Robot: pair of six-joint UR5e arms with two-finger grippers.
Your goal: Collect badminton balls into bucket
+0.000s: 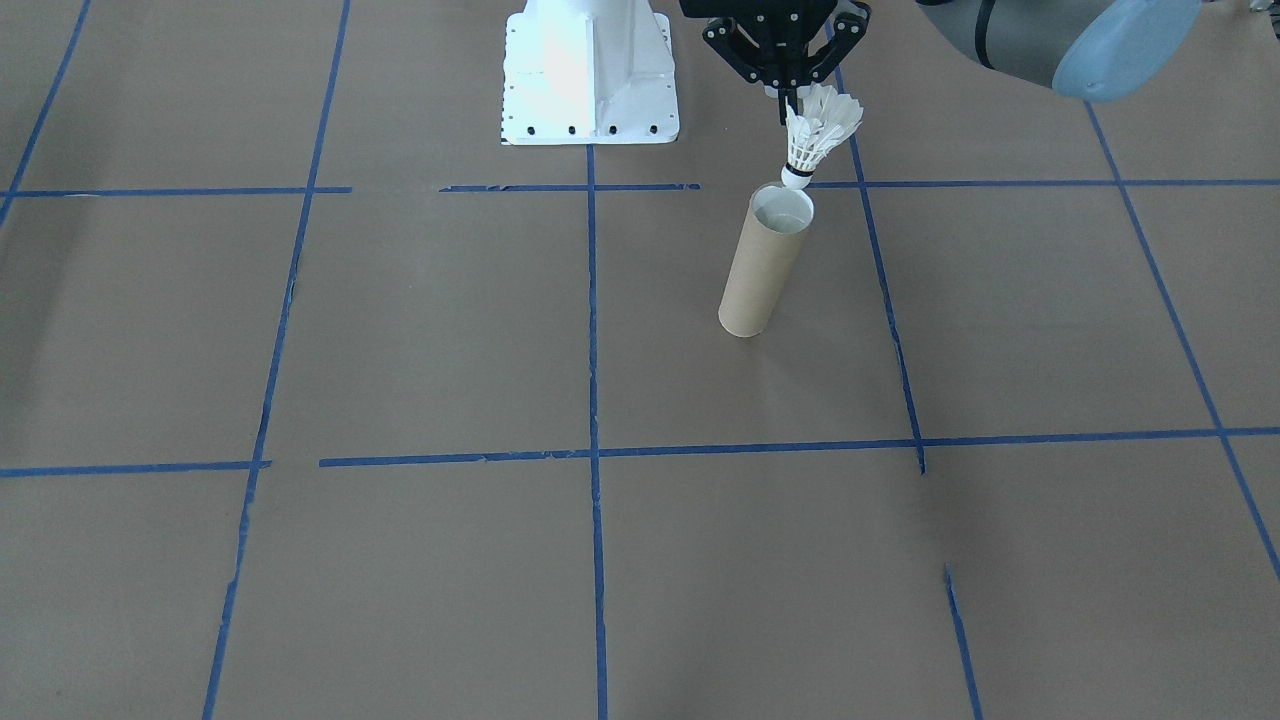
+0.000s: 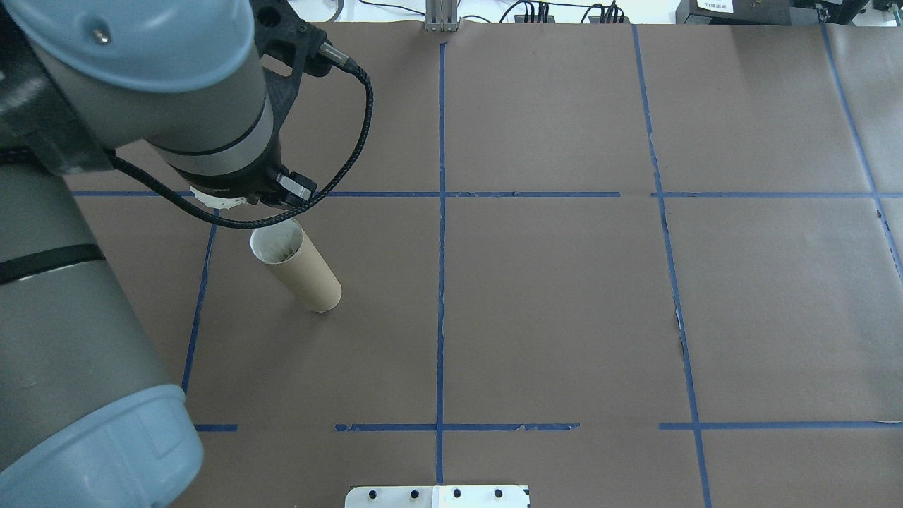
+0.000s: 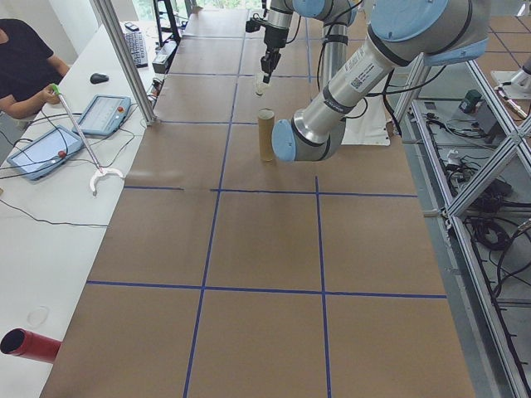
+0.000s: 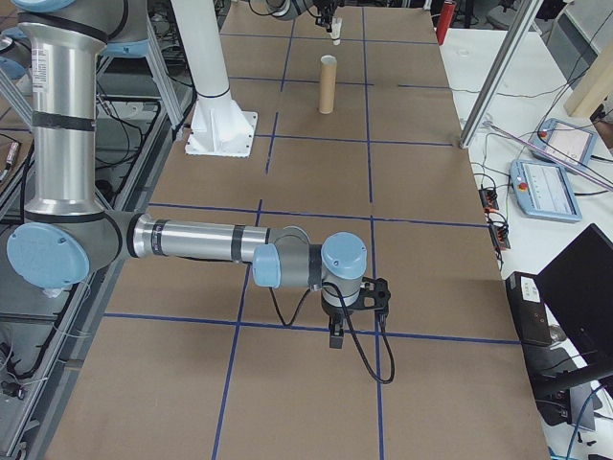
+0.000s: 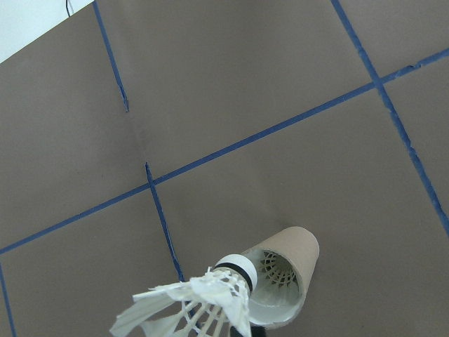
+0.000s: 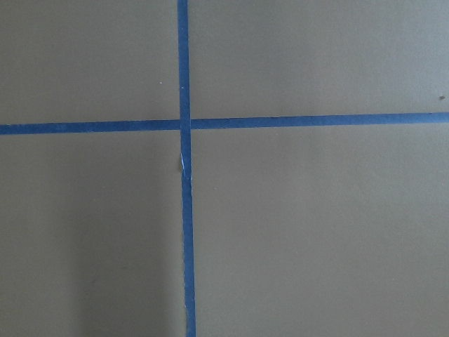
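Note:
A white feather badminton ball (image 1: 820, 135) hangs cork-down just over the rim of the bucket (image 1: 765, 260), a tall tan cardboard tube standing upright. My left gripper (image 1: 785, 108) is shut on its feathers from above. In the left wrist view the held badminton ball (image 5: 203, 309) sits at the bottom edge, beside the bucket's open mouth (image 5: 280, 281), and the feathers of another badminton ball (image 5: 277, 270) show inside. From overhead the bucket (image 2: 300, 271) stands below my left wrist, which hides the gripper. My right gripper (image 4: 337, 335) hangs low over the table far from the bucket; I cannot tell its state.
The white pedestal base (image 1: 590, 75) stands beside the bucket on the robot's side. Blue tape lines (image 1: 595, 455) grid the brown table. My right arm (image 4: 201, 240) stretches low across the table's near end. A person sits at a side table with tablets (image 3: 50, 149).

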